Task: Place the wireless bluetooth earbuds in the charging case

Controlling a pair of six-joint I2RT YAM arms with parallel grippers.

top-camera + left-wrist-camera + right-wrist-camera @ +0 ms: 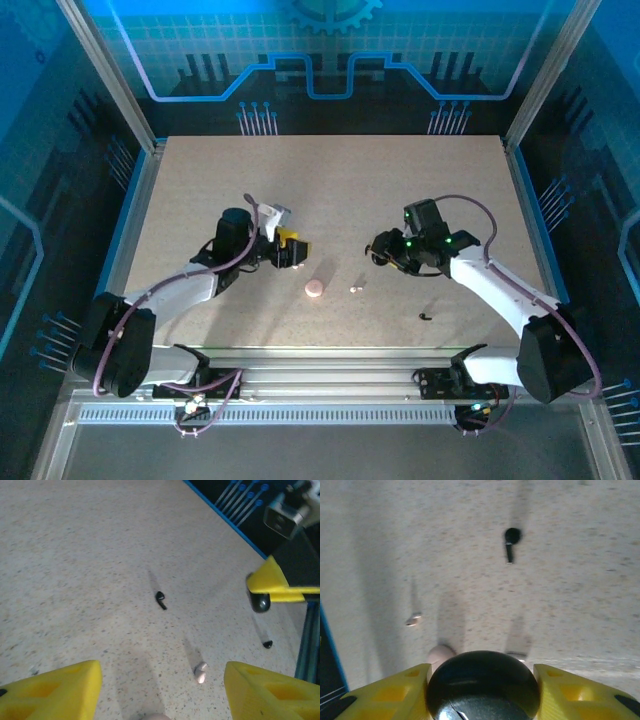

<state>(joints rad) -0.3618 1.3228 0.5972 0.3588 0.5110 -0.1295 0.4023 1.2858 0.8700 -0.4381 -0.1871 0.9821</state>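
Observation:
A round black charging case sits between the yellow fingers of my right gripper, which is shut on it above the table at centre right. My left gripper hangs open over the table with nothing between its fingers. A whitish earbud lies on the table ahead of it, a little right of its midline. A black curved earbud lies farther on, and another black piece lies near the table edge. A round pink case rests beside the whitish earbud.
The speckled beige table is bordered by aluminium posts and blue walls. A black earbud lies near the front rail. In the right wrist view, a black earbud, a whitish earbud and the pink case lie on the table.

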